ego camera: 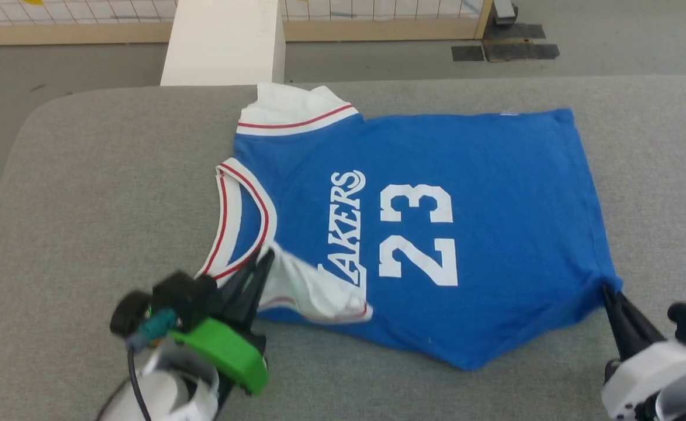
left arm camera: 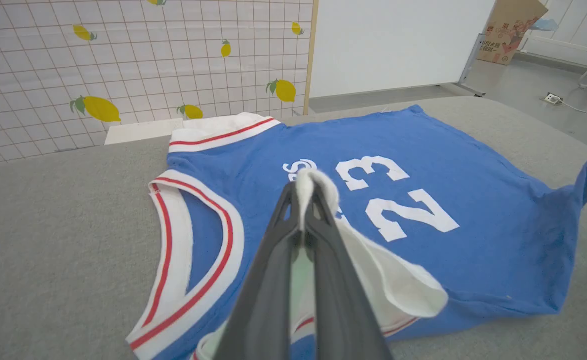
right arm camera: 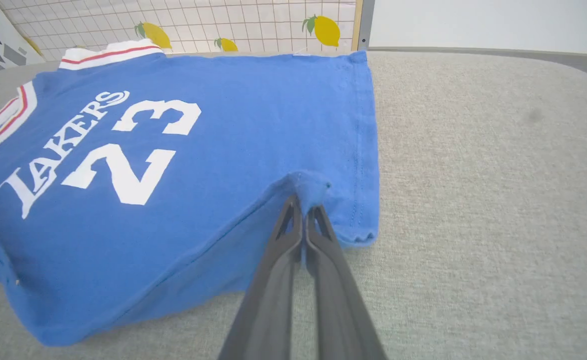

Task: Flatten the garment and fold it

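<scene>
your head camera looks forward and steeply down on the grey table (ego camera: 86,175) from well back, and it takes in the whole garment (ego camera: 495,193). your left wrist camera sits low and close, sighting along the left gripper (left arm camera: 306,186) across the cloth toward the lemon-print wall (left arm camera: 123,60). your right wrist camera sits as low, sighting along the right gripper (right arm camera: 304,201) from the hem end. all three views share the garment's printed face.

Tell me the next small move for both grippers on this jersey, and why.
Probably draw the grippers slightly apart. The left gripper is shut on the white sleeve, the right gripper on the blue hem corner, and the near edge of the garment between them sags in a slack point, so tension should straighten it.
</scene>
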Tool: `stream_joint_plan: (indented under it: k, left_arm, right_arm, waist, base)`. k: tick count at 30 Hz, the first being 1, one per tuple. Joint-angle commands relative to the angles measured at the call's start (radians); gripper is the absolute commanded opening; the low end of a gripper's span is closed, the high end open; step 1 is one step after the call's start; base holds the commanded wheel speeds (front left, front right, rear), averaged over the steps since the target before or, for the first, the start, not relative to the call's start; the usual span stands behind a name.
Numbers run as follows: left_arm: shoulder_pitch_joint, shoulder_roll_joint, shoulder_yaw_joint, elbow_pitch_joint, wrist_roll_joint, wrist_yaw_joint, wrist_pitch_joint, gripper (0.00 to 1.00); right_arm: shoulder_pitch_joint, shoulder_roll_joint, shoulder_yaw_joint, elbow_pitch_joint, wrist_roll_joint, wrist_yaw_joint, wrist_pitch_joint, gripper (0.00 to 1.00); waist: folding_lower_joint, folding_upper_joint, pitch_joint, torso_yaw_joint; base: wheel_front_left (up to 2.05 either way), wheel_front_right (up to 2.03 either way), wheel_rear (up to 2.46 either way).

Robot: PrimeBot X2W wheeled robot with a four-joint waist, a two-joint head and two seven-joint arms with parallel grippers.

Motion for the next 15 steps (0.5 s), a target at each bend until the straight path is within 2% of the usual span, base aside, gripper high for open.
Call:
stream_joint_plan:
  k: [1, 8, 15]
  left_arm:
    - [-0.048, 0.004, 0.009, 0.010, -0.004, -0.014, 0.008, 0.00]
    - [-0.229, 0.039, 0.051, 0.065, -0.081, -0.064, 0.098, 0.00]
    - [-0.353, 0.082, 0.088, 0.156, -0.166, -0.085, 0.193, 0.00]
  right_arm:
    - [-0.033, -0.010, 0.004, -0.008, 0.009, -0.002, 0.013, 0.00]
    - [-0.174, -0.062, 0.029, 0.019, 0.032, -0.002, 0.087, 0.00]
    - [-0.317, -0.098, 0.060, 0.108, 0.063, -0.002, 0.162, 0.00]
  waist:
    - [0.0001, 0.0050, 0.023, -0.009]
    - [0.0001, 0.0050, 0.100, -0.030]
    - [0.0001, 0.0050, 0.176, -0.051]
  base:
    - [0.00, 0.00, 0.00]
    - [0.00, 0.00, 0.00]
    - [0.00, 0.00, 0.00]
